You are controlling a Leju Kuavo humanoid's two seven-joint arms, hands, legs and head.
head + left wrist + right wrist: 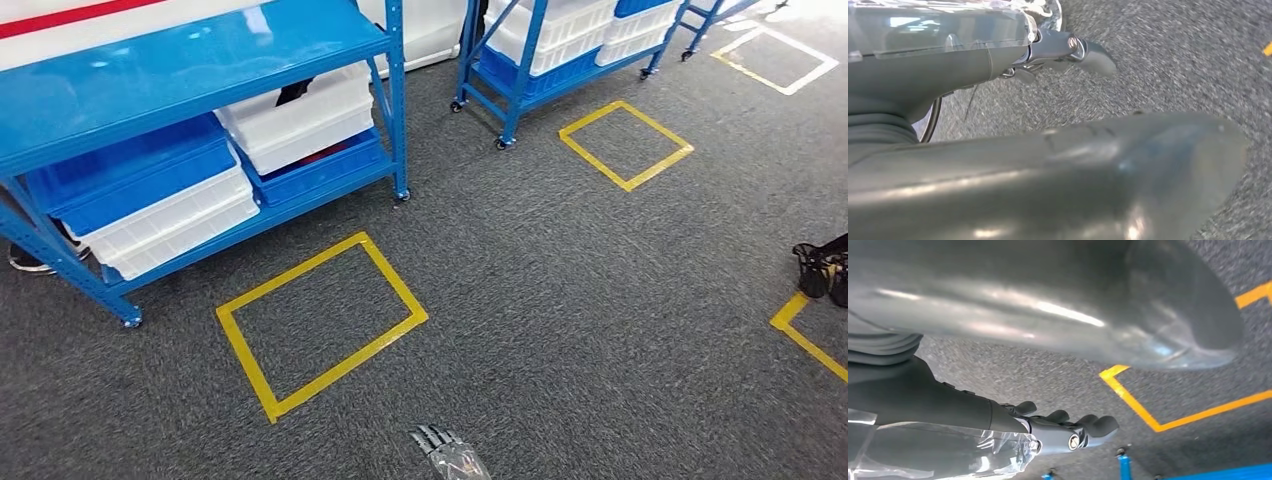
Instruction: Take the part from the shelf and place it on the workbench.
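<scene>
The blue shelf [180, 60] stands at the left, holding white bins [300, 115] and blue bins [130, 170]. Something dark [293, 92] pokes up behind one white bin, and I cannot tell if it is the part. My left hand [1058, 50] hangs over the grey carpet with its fingers out straight, holding nothing. My right hand [1063, 427] also hangs over the carpet, fingers extended and apart, with nothing in it. A hand wrapped in clear film [445, 452] pokes in at the bottom edge of the head view, and I cannot tell which arm it belongs to.
A yellow tape square [320, 320] marks the carpet in front of the shelf, and another [625, 145] lies farther right. A second blue wheeled shelf [540, 50] with white bins stands at the back. Black objects [822, 268] sit at the right edge.
</scene>
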